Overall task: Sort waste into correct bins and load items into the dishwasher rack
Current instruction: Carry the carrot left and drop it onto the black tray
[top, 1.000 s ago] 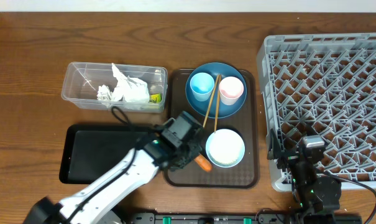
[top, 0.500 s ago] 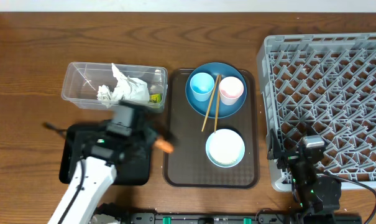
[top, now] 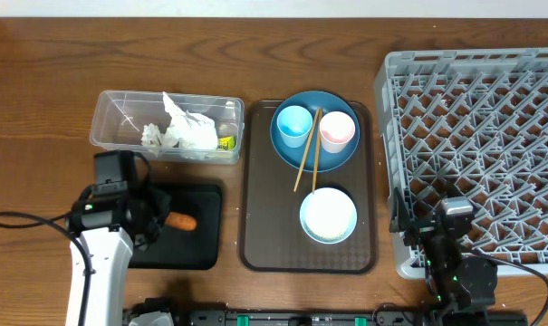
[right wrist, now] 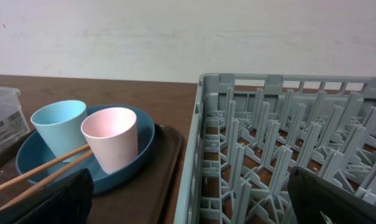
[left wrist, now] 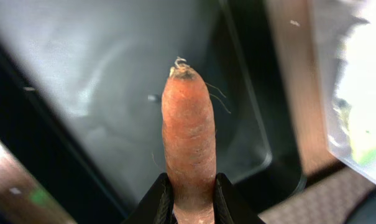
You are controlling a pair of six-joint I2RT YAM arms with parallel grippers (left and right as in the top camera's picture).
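Overhead: grey dishwasher rack (top: 477,154) fills the 3 o'clock side of the wooden table (top: 38,81), lattice pegs up, running off the frame edge. Brown serving tray (top: 264,226) sits at centre, just beside the rack. Black tray (top: 201,249) is at 8 o'clock, partly hidden under the left arm. Clear tub (top: 110,118) is at 10 o'clock, directly at 12 of the black tray. Dark blue plate (top: 332,158) is on the 12 o'clock half of the serving tray, and the white-and-light-blue bowl (top: 328,215) is upright on the 6 o'clock half. On the plate, the light blue cup (top: 293,122) is at 9 and the pink cup (top: 337,131) at 3, both mouth up. The chopsticks (top: 308,149) lie between them, with the ends running off the plate toward 7 and stopping near the bowl. Paper wads (top: 183,131) are piled in the tub's 3 o'clock half. Left gripper (left wrist: 191,199) is clamped on the carrot piece (left wrist: 189,130): both fingers (left wrist: 160,199) pinch its base, tip free. From above, the carrot piece (top: 182,222) points toward 3 over the black tray floor; can't tell if it touches. Right gripper (right wrist: 188,208) is parked at 5 o'clock by the rack's near corner, jaws spread wide, looking at the cups and rack wall. Yellow-green wrapper (top: 225,142) is in the tub's 4 o'clock corner. Its print is too small to read.
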